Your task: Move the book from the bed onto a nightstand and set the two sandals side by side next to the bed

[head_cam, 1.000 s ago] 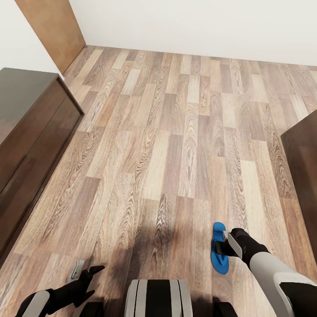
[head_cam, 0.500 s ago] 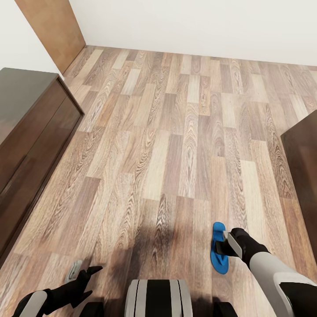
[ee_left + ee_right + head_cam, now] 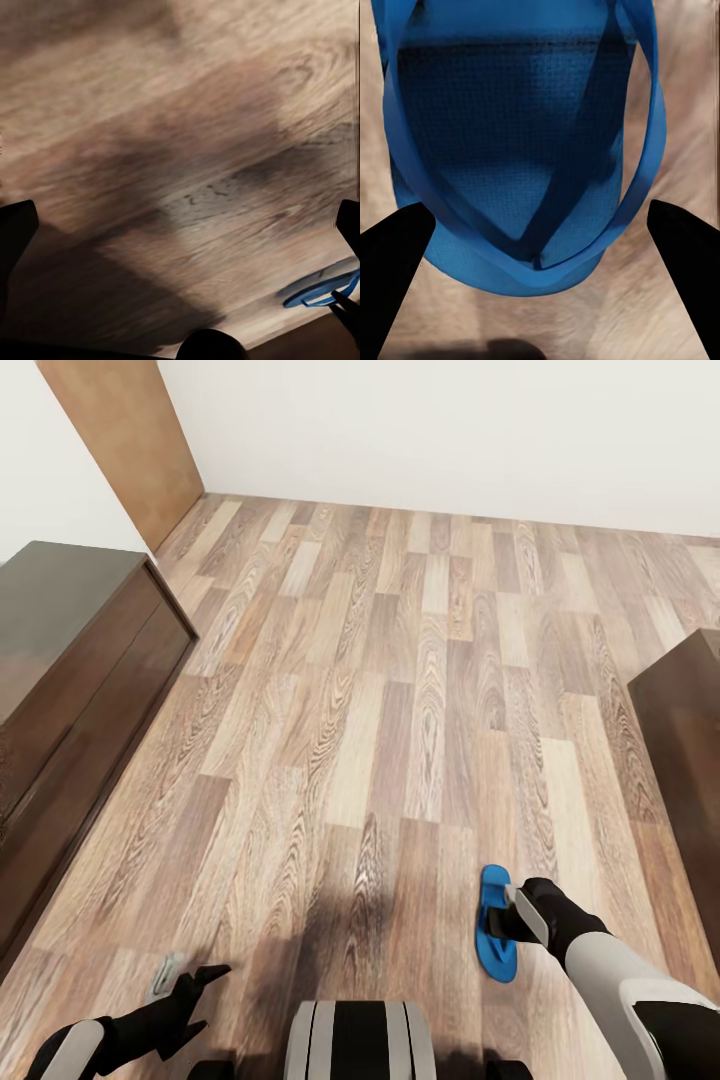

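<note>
The right gripper (image 3: 522, 913) reaches down and forward, fingers holding a blue sandal (image 3: 494, 922) above the near-right floor (image 3: 400, 690). The left gripper (image 3: 185, 982) hangs low at near left, fingers apart. A dark cabinet (image 3: 70, 660) lines the left edge; open floor lies ahead.

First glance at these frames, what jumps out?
The bright blue sandal above the wood-plank floor, held in the right gripper, low in the head view; the right wrist view shows it gripped between the fingers. Next, the dark brown cabinet along the left side. The left gripper hangs low over bare floor.
</note>
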